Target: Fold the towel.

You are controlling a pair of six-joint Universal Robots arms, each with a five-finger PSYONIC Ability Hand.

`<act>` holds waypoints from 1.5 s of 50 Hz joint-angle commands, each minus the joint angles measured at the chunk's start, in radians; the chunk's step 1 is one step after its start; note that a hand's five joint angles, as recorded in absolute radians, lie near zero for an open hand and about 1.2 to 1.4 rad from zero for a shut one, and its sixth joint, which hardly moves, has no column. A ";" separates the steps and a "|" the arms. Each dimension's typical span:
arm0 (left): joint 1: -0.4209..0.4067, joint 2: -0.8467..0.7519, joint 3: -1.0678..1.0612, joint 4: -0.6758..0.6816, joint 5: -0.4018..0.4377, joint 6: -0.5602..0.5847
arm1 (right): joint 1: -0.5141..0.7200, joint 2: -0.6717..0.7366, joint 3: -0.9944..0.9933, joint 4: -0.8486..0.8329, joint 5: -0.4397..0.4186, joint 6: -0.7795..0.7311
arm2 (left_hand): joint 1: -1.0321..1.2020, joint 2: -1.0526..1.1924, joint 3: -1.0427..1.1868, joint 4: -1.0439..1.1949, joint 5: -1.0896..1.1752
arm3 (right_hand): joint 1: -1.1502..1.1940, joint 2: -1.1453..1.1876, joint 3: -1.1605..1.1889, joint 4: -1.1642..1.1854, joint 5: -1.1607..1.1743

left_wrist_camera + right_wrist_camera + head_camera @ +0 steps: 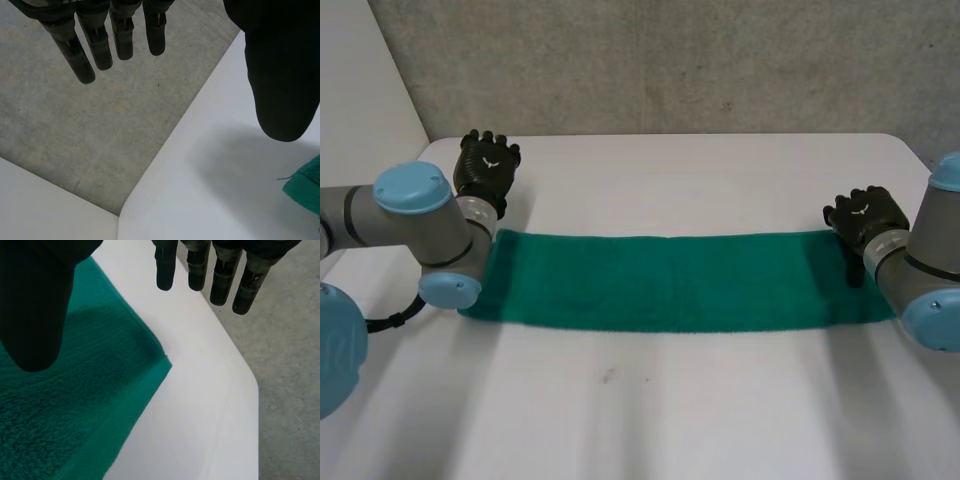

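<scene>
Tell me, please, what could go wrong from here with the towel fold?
1. The left hand hangs open over bare table, with the corner of the towel off beside its thumb; closing here would likely miss the cloth.
2. The right hand, open above the other end's corner, is better placed, so one-sided grasping could skew the fold.

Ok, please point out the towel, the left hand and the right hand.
towel (670, 280), head view, middle of the cloth.
left hand (488, 166), head view, middle of the hand.
right hand (865, 216), head view, middle of the hand.
</scene>
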 commanded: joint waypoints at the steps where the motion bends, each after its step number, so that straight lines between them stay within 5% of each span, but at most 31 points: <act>1: -0.001 0.140 -0.169 -0.014 0.003 -0.006 | -0.030 -0.085 0.078 -0.005 -0.039 0.010 | 0.036 0.038 0.043 0.037 0.035 | -0.030 -0.050 -0.038 -0.059 -0.063; 11: -0.029 0.463 -0.572 -0.036 0.008 -0.139 | -0.156 -0.222 0.247 0.030 -0.182 0.080 | -0.057 -0.056 -0.051 -0.057 -0.059 | 0.012 -0.008 0.004 -0.017 -0.021; 25: -0.024 0.565 -0.769 -0.036 0.014 -0.244 | -0.288 -0.136 0.267 0.044 -0.344 0.109 | -0.069 -0.068 -0.063 -0.069 -0.071 | 0.238 0.218 0.230 0.209 0.205; 31: -0.024 0.563 -0.778 -0.036 0.014 -0.245 | -0.302 -0.056 0.239 0.038 -0.343 0.105 | -0.072 -0.071 -0.066 -0.072 -0.074 | 0.534 0.514 0.526 0.505 0.501; 34: -0.024 0.568 -0.788 -0.036 0.014 -0.245 | -0.319 -0.041 0.227 0.038 -0.332 0.106 | -0.072 -0.071 -0.066 -0.072 -0.074 | 1.181 1.161 1.173 1.152 1.148; 44: -0.018 0.623 -0.808 -0.036 0.014 -0.247 | -0.437 -0.102 0.176 -0.096 -0.110 0.048 | -0.078 -0.077 -0.072 -0.078 -0.080 | 1.191 1.172 1.183 1.163 1.159; 51: -0.009 0.666 -0.827 -0.037 0.011 -0.247 | -0.449 -0.110 0.127 -0.079 -0.103 -0.116 | -0.084 -0.083 -0.078 -0.083 -0.086 | 1.191 1.172 1.183 1.163 1.159; 62: -0.001 0.703 -0.858 -0.037 0.009 -0.248 | -0.049 -0.208 0.090 -0.113 -0.223 -0.043 | -0.084 -0.083 -0.078 -0.083 -0.086 | 1.191 1.172 1.183 1.163 1.159; 66: -0.004 0.709 -0.861 -0.037 0.008 -0.248 | 0.179 -0.202 0.079 -0.143 -0.336 -0.050 | -0.084 -0.083 -0.078 -0.083 -0.086 | 1.191 1.172 1.183 1.163 1.159; 75: -0.032 0.706 -0.862 -0.034 0.009 -0.248 | 0.474 0.054 -0.025 -0.144 -0.410 -0.177 | -0.084 -0.083 -0.078 -0.083 -0.086 | 1.191 1.172 1.183 1.163 1.159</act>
